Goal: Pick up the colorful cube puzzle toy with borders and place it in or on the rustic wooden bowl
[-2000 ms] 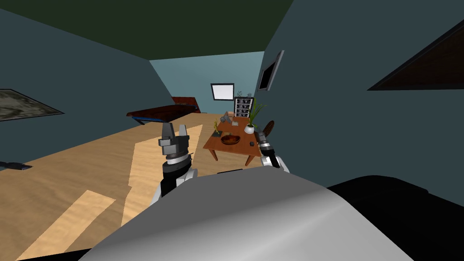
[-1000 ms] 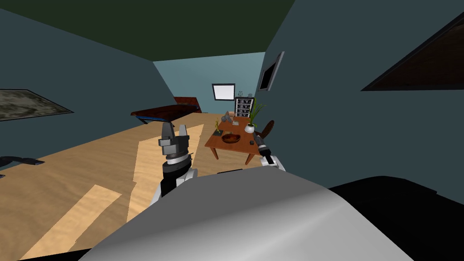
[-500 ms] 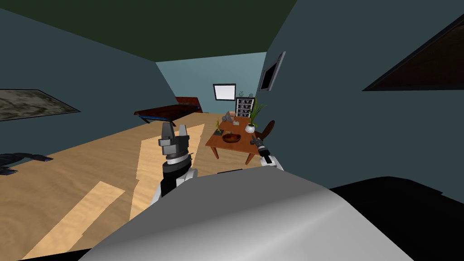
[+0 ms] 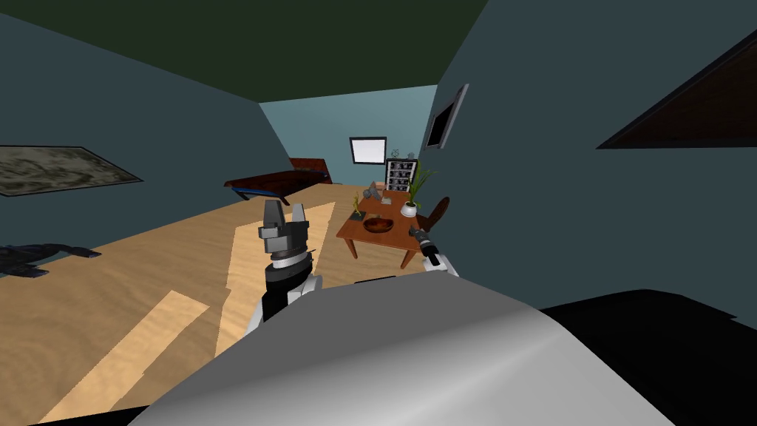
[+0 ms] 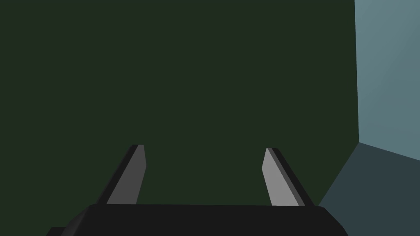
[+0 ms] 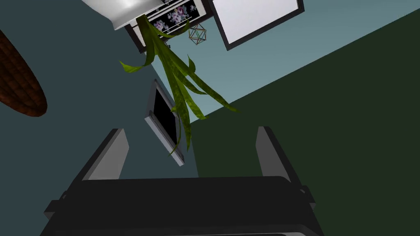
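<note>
Bowl (image 4: 378, 225), brown and shallow, is sitting upright on the bench (image 4: 384, 241) with its mouth facing up; it is too small to tell its long axis. The right pincer (image 4: 413, 231) is hovering at the bench's near edge, fingers spread wide. The left pincer (image 4: 284, 212) is pointing up over the floor (image 4: 148, 274), also spread wide.

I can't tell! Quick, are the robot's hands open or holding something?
Left gripper: open, holding nothing.
Right gripper: open, holding nothing.
</note>
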`<state>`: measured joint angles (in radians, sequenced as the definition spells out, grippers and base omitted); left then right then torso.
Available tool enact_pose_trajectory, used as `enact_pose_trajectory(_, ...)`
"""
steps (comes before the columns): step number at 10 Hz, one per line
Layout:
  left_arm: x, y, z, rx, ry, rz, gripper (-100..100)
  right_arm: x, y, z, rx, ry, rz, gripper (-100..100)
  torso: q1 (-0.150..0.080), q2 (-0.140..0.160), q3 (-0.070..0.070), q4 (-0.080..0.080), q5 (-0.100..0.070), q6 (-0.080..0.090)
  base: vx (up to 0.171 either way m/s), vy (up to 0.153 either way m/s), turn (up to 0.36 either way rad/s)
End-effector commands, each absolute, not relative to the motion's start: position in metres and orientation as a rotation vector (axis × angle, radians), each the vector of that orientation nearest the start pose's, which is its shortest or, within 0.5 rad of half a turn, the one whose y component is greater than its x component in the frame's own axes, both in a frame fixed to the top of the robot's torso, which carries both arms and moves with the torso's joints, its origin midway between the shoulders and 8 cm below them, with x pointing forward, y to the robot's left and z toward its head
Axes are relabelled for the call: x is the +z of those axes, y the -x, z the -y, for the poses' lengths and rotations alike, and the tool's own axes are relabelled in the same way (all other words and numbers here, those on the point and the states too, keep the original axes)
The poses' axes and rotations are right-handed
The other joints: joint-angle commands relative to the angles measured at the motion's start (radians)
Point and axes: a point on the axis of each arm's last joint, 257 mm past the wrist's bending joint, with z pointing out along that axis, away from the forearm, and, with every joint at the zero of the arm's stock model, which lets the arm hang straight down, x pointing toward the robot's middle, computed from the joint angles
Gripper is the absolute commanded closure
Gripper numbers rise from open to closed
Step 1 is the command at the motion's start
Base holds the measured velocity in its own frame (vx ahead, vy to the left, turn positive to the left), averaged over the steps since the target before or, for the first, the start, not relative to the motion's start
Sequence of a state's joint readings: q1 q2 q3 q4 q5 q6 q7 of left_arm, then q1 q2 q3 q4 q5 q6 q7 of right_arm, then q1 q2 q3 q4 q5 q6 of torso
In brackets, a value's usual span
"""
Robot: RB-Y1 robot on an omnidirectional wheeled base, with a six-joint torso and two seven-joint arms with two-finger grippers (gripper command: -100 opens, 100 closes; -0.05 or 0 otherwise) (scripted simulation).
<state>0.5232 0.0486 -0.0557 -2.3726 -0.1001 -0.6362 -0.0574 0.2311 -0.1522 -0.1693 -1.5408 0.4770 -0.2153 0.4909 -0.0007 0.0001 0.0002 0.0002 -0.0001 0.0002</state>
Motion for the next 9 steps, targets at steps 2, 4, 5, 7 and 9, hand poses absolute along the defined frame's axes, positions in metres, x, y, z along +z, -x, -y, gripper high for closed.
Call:
enact_pose_trajectory(2,0.077,-0.301,-0.235,-1.284,0.381,-0.574,0,-0.315,-0.454,0.376,0.174,-0.439,-1.625,-100,0.000,0.000,0.000,0.000,0.000,0.000,-0.006,-0.008,0.040)
enact_pose_trajectory(4,0.077,-0.301,-0.235,-1.284,0.381,-0.574,0,-0.335,-0.453,0.383,0.128,-0.439,-1.673,-100,0.000,0.000,0.000,0.000,0.000,0.000,-0.003,-0.010,0.041)
enact_pose_trajectory(5,0.077,-0.301,-0.235,-1.284,0.381,-0.574,0,-0.350,-0.452,0.389,0.085,-0.435,-1.713,-100,0.000,0.000,0.000,0.000,0.000,0.000,0.000,-0.010,0.059)
enact_pose_trajectory(7,0.077,-0.301,-0.235,-1.284,0.381,-0.574,0,-0.363,-0.451,0.395,0.045,-0.430,-1.748,-100,0.000,0.000,0.000,0.000,0.000,0.000,0.003,-0.011,0.048)
enact_pose_trajectory(9,0.077,-0.301,-0.235,-1.284,0.381,-0.574,0,-0.382,-0.447,0.400,0.006,-0.430,-1.794,-100,0.000,-0.001,0.000,0.000,0.000,0.000,0.005,-0.013,0.045)
